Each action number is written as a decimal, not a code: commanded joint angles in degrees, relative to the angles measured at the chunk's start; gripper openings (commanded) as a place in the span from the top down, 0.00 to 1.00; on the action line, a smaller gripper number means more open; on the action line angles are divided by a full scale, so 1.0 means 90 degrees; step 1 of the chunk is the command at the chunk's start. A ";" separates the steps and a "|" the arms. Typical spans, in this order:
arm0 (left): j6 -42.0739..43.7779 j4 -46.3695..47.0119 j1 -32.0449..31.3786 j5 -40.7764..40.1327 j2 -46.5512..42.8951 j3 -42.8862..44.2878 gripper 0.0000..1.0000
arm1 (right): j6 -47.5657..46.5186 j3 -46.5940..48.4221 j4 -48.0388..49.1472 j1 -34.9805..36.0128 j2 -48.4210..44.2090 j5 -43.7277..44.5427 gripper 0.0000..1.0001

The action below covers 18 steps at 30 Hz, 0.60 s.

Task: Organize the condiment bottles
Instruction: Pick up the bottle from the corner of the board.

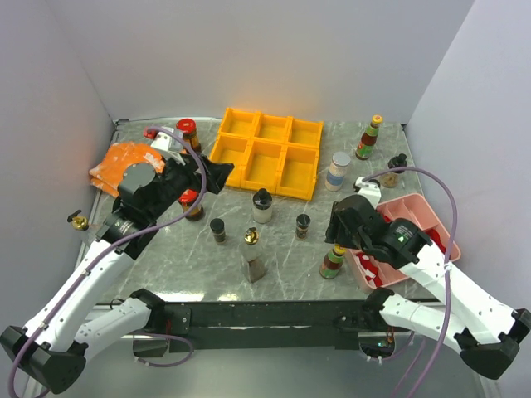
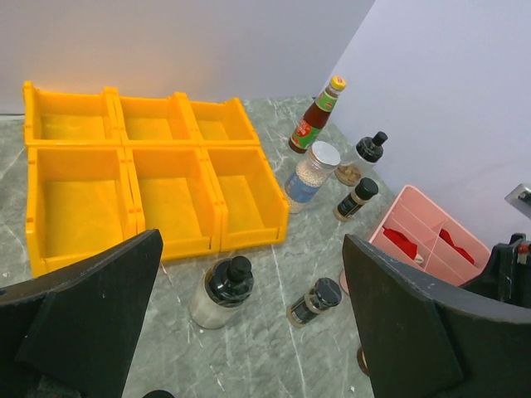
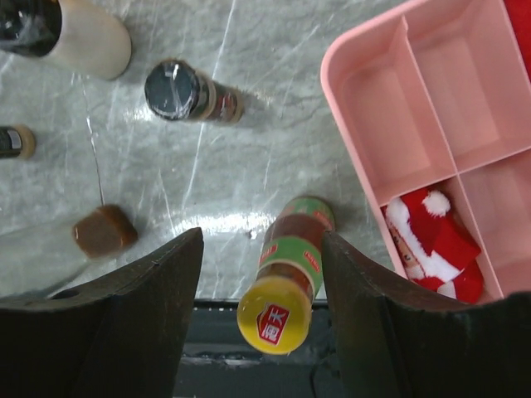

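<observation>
Several condiment bottles stand on the marble table. A yellow-capped, green-labelled sauce bottle (image 3: 290, 278) (image 1: 333, 262) stands at the near right, by the pink tray. My right gripper (image 3: 261, 245) (image 1: 340, 230) straddles it from above. Its right finger is at the bottle's side and a gap shows at the left finger, so it is open. A black-capped white jar (image 2: 222, 290) (image 1: 262, 206) and a small black-capped bottle (image 2: 315, 300) (image 1: 303, 225) stand mid-table. My left gripper (image 2: 250, 240) (image 1: 217, 176) hovers wide open above and behind them, empty.
The yellow six-bin organiser (image 1: 249, 166) sits at the back. Right of it stand a silver-lidded jar (image 1: 338, 170), a tall red sauce bottle (image 1: 369, 137) and a black-capped jar (image 1: 397, 166). The pink tray (image 1: 419, 209) holds red-and-white cloth items. An orange cloth (image 1: 116, 162) lies far left.
</observation>
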 commanded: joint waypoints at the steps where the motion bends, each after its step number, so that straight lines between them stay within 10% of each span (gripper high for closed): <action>1: 0.0058 0.0162 -0.0013 -0.0132 -0.0171 0.0110 0.04 | 0.0451 -0.0075 -0.0412 0.0321 0.0020 0.0389 0.35; 18: 0.0058 0.0162 -0.0013 -0.0093 -0.0161 0.0100 0.04 | 0.0745 -0.0778 -0.0344 0.0957 -0.0556 0.0399 0.47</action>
